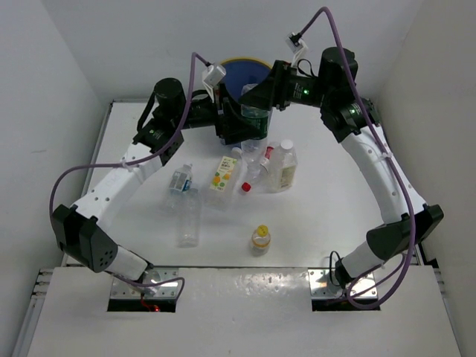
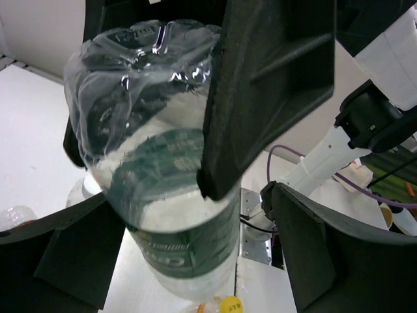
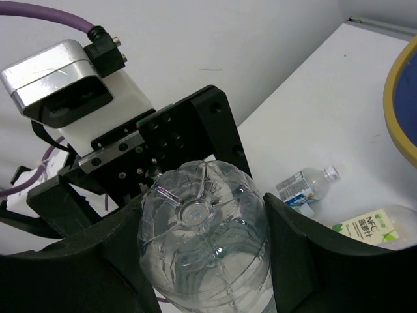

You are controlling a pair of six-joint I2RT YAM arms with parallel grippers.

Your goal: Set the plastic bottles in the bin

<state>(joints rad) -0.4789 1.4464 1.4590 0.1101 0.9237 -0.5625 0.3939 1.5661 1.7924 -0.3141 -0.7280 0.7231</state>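
White table, blue bin at upper centre.
Right gripper clamps green-labelled bottle; left gripper spread wide around it.

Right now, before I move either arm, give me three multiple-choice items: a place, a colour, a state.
1. Where is the bin? A near edge; B far end of the table; C left edge.
2. Cap colour of the lone bottle on the near side? A yellow; B red; C blue.
3. The green-labelled bottle is: A lying flat; B inside the bin; C gripped by the right hand.
B: it sits farthest in the overhead view. A: its cap is plainly yellow. C: fingers flank it in the right wrist view.
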